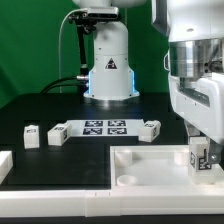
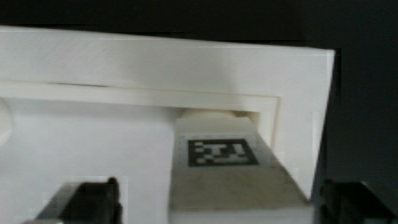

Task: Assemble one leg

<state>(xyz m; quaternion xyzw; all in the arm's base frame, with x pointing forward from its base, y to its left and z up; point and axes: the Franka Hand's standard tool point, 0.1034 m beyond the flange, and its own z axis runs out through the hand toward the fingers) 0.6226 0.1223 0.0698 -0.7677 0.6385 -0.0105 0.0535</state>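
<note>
A leg (image 1: 200, 157), a stubby white post with a square tag, stands upright at the near corner of the white tabletop (image 1: 140, 165) on the exterior view's right. My gripper (image 1: 200, 148) is straight above it with its jaws around the leg's upper part. In the wrist view the leg (image 2: 222, 150) runs up between my dark fingers (image 2: 93, 202). My gripper (image 2: 226, 205) is open: one finger is close to the leg and a gap shows at the other. The tabletop's raised rim (image 2: 267, 98) frames the leg's foot.
Three more legs lie on the black table: two at the exterior view's left (image 1: 31, 135) (image 1: 57, 133) and one (image 1: 150, 128) beside the marker board (image 1: 105, 126). Another white part (image 1: 5, 165) shows at the left edge. The robot base (image 1: 108, 70) stands behind.
</note>
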